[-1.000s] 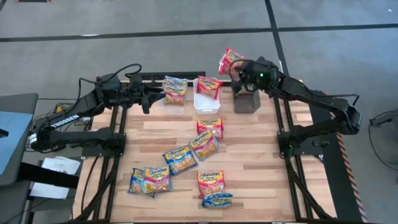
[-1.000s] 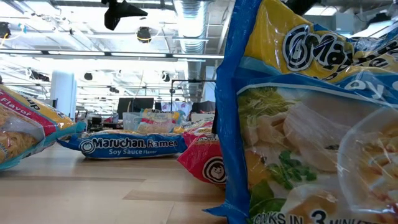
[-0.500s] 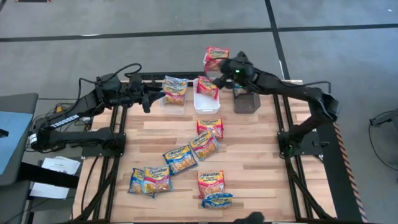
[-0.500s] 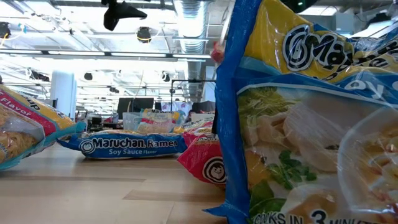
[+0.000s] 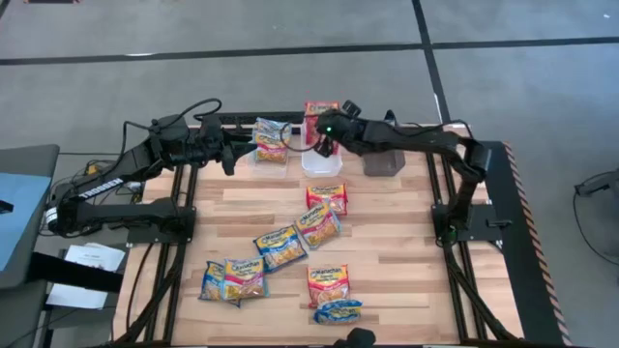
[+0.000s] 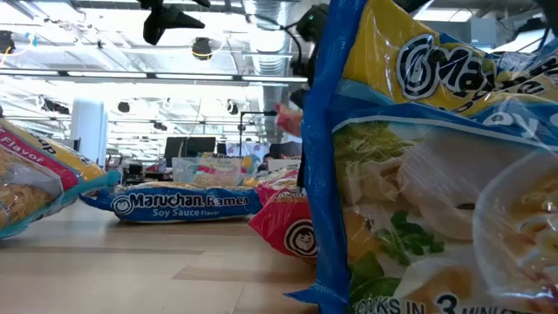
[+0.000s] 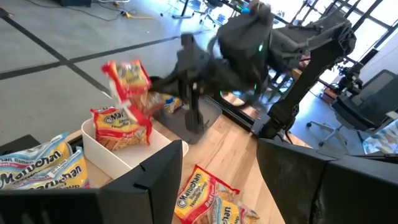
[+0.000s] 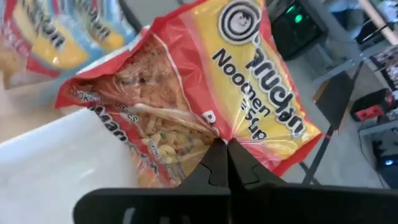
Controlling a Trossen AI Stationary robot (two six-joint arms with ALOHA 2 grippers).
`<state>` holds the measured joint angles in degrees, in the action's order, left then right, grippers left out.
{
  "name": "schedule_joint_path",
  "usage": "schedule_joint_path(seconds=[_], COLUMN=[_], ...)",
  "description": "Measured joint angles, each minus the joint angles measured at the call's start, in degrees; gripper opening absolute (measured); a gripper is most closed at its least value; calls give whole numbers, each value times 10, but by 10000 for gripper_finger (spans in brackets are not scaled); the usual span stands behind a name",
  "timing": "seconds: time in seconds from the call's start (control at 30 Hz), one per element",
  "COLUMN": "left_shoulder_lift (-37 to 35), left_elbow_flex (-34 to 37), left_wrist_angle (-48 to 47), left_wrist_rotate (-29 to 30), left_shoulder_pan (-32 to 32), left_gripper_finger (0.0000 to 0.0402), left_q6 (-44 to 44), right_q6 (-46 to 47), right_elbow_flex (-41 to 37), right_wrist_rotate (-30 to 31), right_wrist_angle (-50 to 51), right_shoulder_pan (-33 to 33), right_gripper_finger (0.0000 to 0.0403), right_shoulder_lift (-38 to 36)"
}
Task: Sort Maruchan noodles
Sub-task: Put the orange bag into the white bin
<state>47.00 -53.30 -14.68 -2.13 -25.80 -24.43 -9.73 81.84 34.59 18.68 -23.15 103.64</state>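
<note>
High view first: we see the right gripper (image 5: 319,133) reaching over the white bin (image 5: 322,160) at the far edge of the table (image 5: 387,251), fingers pinched shut on a red Maruchan packet (image 5: 320,110) that hangs above the bin, not yet dropped. The right wrist view confirms it — fingertips clamped on the packet's edge, with a second red packet (image 8: 124,118) already standing in the bin just below. The left gripper (image 5: 237,153) waits near the far left, fingers partly open and holding nothing, pointed at the blue packets (image 5: 271,140) that sit in the clear bin, whose walls we can barely make out. The grey bin (image 5: 384,159), to the right of the white one, has a blue-trimmed packet in it.

Progress, as we judge it: approx a third done. Blue-trimmed ones have gone into two bins, red into the white one — sorting is by colour, it seems. Left on the table: a red packet (image 5: 327,198) mid-table, a packet just below it (image 5: 318,227), a blue-edged one (image 5: 280,247), two overlapping near the left front (image 5: 233,280), plus an orange-red packet (image 5: 328,282) and a blue one (image 5: 338,310) at the front. So about seven to go, incl. any more that belong in the grey bin.
</note>
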Motion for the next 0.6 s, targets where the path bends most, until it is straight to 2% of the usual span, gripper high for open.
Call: schedule_joint_path(seconds=[0.3,0.6], left_shoulder_lift=[0,0], left_elbow_flex=[0,0], left_wrist_angle=[0,-1], left_wrist_rotate=[0,0], left_shoulder_pan=[0,0], left_gripper_finger=[194,194], left_q6=[0,0], right_q6=[-7,39], right_elbow_flex=[1,8], right_wrist_rotate=[-5,-15], right_wrist_angle=[8,35], right_shoulder_pan=[13,12], right_gripper_finger=[0,0], right_shoulder_lift=[51,86])
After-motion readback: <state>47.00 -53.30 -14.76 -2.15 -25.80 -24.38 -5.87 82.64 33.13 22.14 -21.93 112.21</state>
